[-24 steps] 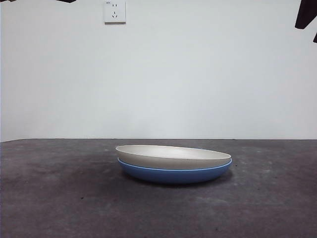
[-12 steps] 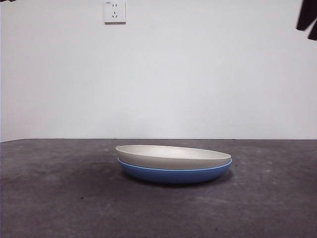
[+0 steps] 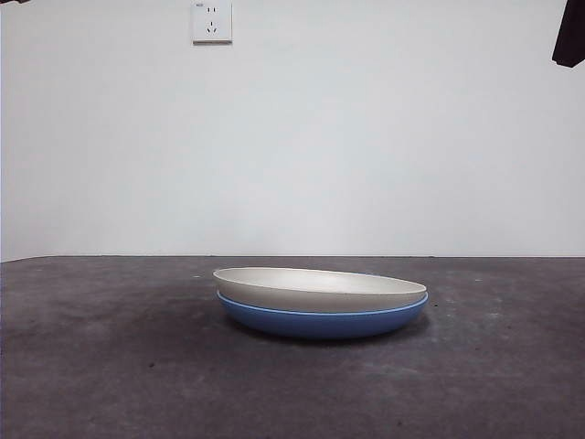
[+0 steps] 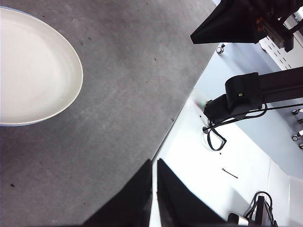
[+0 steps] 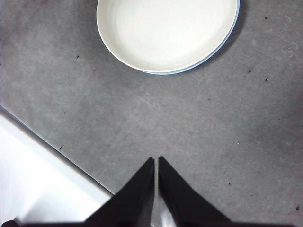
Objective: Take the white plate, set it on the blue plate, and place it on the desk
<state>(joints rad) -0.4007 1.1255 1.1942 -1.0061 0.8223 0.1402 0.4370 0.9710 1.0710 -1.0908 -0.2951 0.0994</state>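
The white plate (image 3: 320,287) rests nested on the blue plate (image 3: 322,322) in the middle of the desk (image 3: 110,366). From the right wrist view the white plate (image 5: 165,30) lies ahead with a thin crescent of the blue plate (image 5: 225,40) showing past its edge. My right gripper (image 5: 156,159) hangs shut and empty above bare desk (image 5: 227,127), well short of the plates. My left gripper (image 4: 154,161) is also shut and empty, over the desk's edge, with the white plate (image 4: 33,66) off to one side.
A black arm tip (image 3: 570,32) shows at the front view's top right corner. A wall socket (image 3: 211,21) sits on the white wall behind. Beyond the desk edge, the left wrist view shows a white floor with black stands and cables (image 4: 236,97).
The plates have not moved. The black arm tip at the top right corner has drawn up and back, showing less of itself; the dark tip at the top left has shrunk to a small sliver.
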